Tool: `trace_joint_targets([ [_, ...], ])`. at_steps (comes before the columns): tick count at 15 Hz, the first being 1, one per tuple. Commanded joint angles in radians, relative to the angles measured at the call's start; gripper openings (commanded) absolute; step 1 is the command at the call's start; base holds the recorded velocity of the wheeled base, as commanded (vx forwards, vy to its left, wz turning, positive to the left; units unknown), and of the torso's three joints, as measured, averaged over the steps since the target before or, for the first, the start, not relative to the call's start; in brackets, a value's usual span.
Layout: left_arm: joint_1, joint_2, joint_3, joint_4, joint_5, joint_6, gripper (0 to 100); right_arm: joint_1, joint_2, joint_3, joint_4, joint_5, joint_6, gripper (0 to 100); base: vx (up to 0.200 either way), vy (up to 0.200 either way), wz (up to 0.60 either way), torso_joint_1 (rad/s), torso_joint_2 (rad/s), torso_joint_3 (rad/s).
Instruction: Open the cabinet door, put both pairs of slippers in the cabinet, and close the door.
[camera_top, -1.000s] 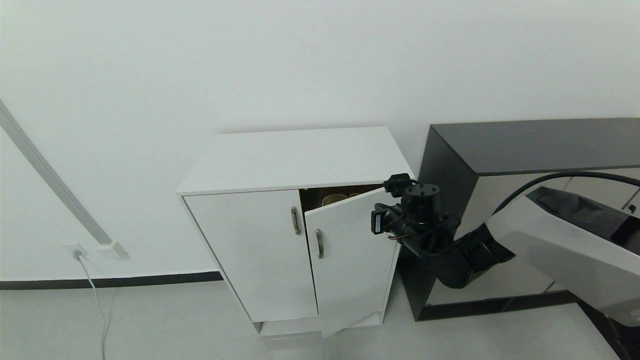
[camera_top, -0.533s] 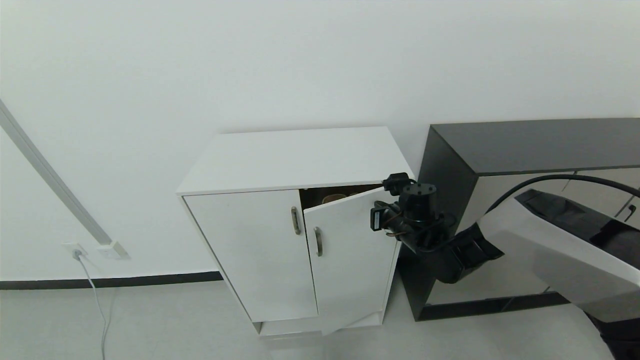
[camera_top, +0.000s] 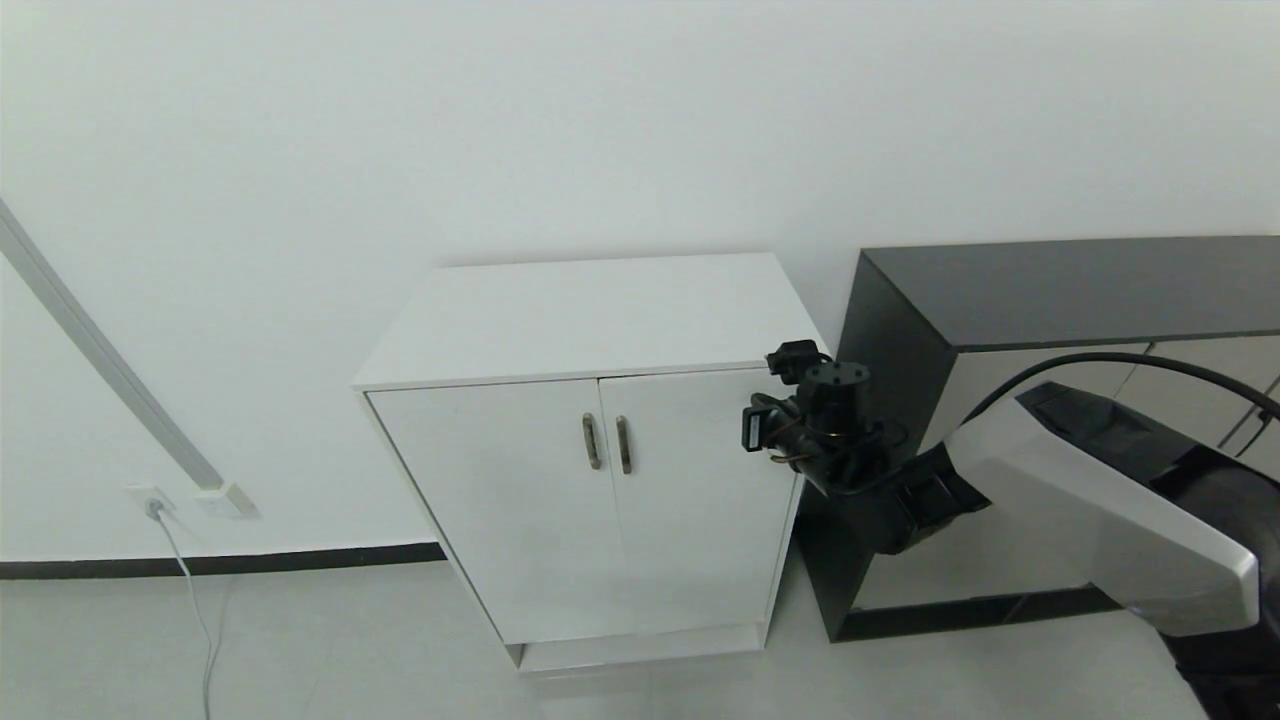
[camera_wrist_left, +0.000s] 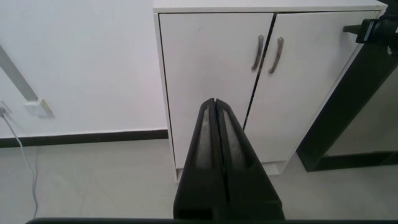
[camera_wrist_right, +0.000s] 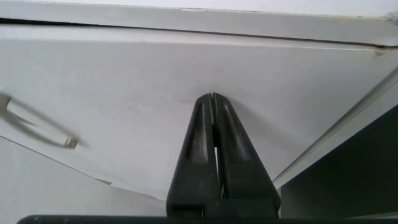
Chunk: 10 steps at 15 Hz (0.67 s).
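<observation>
The white cabinet stands against the wall with both doors shut flush, its handles side by side. The right end effector — fingers clenched together — sits at the right door's upper outer corner and seems to touch it. The left end effector, likewise clenched, hangs well back, pointed at the cabinet front.
</observation>
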<state>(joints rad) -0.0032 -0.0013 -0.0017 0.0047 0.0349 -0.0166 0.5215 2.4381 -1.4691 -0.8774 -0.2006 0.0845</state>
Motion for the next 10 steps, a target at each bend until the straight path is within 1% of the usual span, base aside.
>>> trace_joint_targets([
  [1, 0.0, 0.001, 0.0, 0.0, 0.0, 0.0, 0, 0.002, 0.004, -0.01, 0.003, 0.0, 0.0, 0, 0.0, 0.0, 0.0, 0.0, 0.0, 0.0],
  [5, 0.0, 0.001, 0.0, 0.0, 0.0, 0.0, 0, 0.002, 0.007, -0.034, 0.015, 0.0, -0.002, 0, 0.0, 0.0, 0.0, 0.0, 0.0, 0.0],
  [10, 0.0, 0.001, 0.0, 0.0, 0.0, 0.0, 0, 0.002, 0.006, -0.034, 0.017, 0.0, -0.002, 0, 0.0, 0.0, 0.0, 0.0, 0.0, 0.0],
])
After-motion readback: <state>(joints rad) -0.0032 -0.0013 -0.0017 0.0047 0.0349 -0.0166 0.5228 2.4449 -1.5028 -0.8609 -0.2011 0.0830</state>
